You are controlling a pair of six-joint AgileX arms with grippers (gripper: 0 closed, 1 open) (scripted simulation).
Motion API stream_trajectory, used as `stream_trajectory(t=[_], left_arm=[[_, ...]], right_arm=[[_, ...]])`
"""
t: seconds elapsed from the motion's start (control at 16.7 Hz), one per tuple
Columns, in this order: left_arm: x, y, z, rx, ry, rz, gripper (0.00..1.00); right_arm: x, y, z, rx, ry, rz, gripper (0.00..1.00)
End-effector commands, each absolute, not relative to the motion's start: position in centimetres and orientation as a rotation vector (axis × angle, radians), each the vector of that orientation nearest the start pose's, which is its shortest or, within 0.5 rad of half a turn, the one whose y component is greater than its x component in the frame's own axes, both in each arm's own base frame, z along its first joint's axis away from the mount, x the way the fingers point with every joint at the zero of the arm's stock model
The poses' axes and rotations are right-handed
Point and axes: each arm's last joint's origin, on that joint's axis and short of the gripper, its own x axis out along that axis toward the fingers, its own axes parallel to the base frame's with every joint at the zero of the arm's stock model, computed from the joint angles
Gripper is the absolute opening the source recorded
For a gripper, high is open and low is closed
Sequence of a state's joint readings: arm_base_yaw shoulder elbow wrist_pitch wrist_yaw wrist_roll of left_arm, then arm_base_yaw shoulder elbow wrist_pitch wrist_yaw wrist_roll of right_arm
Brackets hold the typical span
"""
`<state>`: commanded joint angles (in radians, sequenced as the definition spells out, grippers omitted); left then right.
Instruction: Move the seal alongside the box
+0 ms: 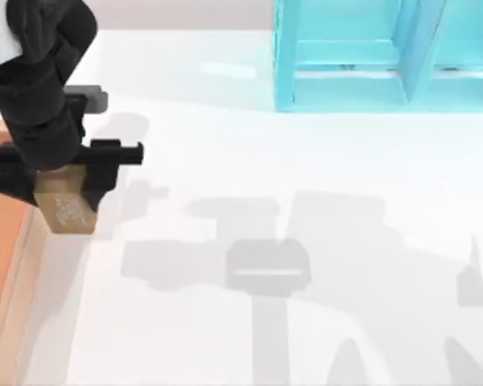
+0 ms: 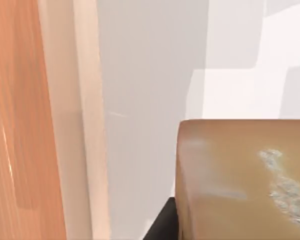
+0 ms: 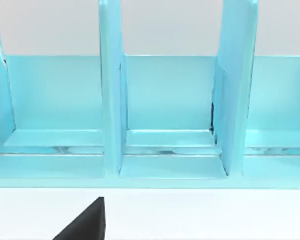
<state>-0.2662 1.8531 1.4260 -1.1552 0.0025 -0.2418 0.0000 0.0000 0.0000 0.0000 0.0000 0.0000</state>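
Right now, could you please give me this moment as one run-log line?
left gripper: shut on seal | seal: beside box rim, table's left | release: not yet | right arm: parked facing shelf

Smooth tan wood on seal (image 1: 64, 207), speckled whitish; pale-rimmed orange wooden box (image 1: 0, 265); glossy turquoise shelf frame (image 1: 346, 88); matt white table (image 1: 306, 177).
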Motion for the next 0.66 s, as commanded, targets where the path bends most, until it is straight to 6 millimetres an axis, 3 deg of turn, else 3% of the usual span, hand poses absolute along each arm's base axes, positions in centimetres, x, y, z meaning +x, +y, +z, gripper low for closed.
stream_trajectory(t=[0.3, 0.66], left_arm=[[33.48, -8.81, 20.75, 0.017, 1.582, -0.015, 0.98], [33.48, -8.81, 20.75, 0.017, 1.582, -0.015, 1.00]], right_arm=[[10.57, -0.12, 16.00, 0.000, 0.000, 0.000, 1.00], [10.57, -0.12, 16.00, 0.000, 0.000, 0.000, 1.00]])
